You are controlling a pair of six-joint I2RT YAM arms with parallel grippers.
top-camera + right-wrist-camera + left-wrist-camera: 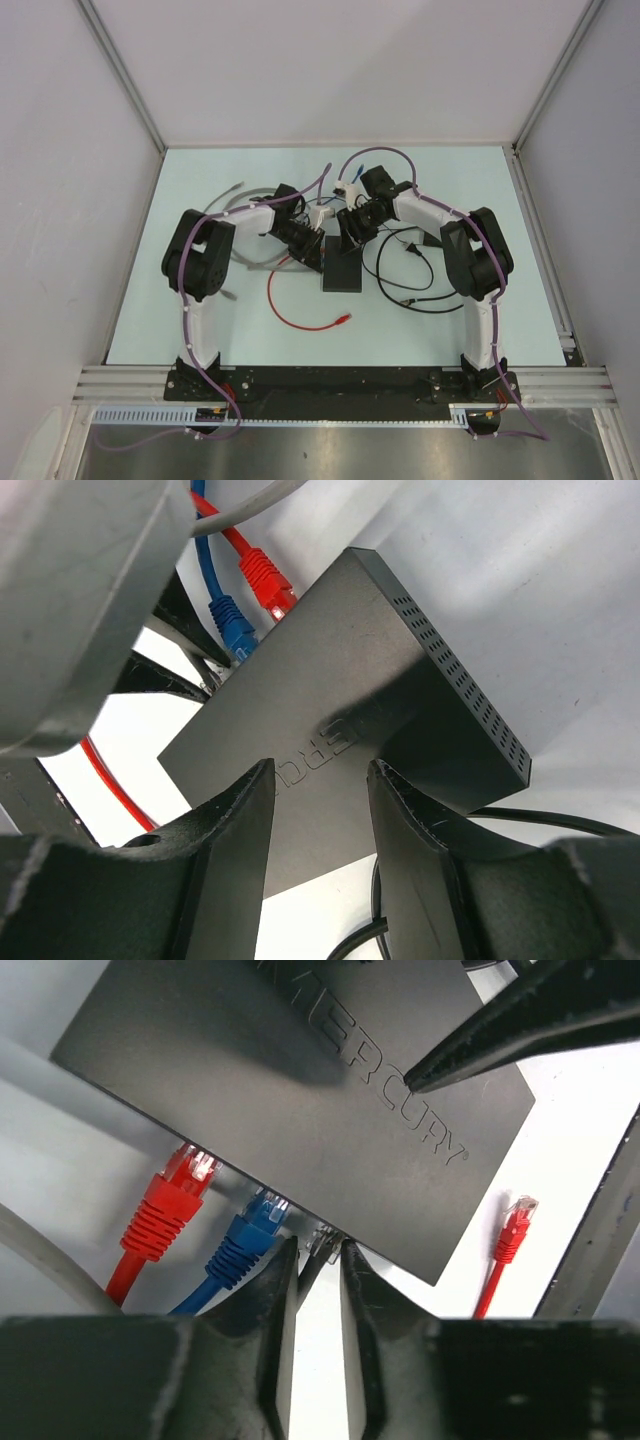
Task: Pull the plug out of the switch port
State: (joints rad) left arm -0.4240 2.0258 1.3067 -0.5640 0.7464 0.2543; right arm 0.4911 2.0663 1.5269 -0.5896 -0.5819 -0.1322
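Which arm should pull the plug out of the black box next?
Left. The left jaws sit either side of the clear plug at the switch edge; the right jaws are spread over its top.

Port edge of switch [300, 1090] crowded: red plug [165, 1210], blue plug [250, 1235] and pale plug [323, 1241] side by side, slim gaps between. Access to pale plug filled by left gripper [318, 1252], fingers flanking it, contact unclear. Approach from above blocked by right gripper [320, 770], spread over switch top. Grey cable [40, 1250] crosses beside red plug. Loose red cable [344, 319] toward near edge of tabletop [200, 170], black cables [410, 250] toward right edge. Far corners free.
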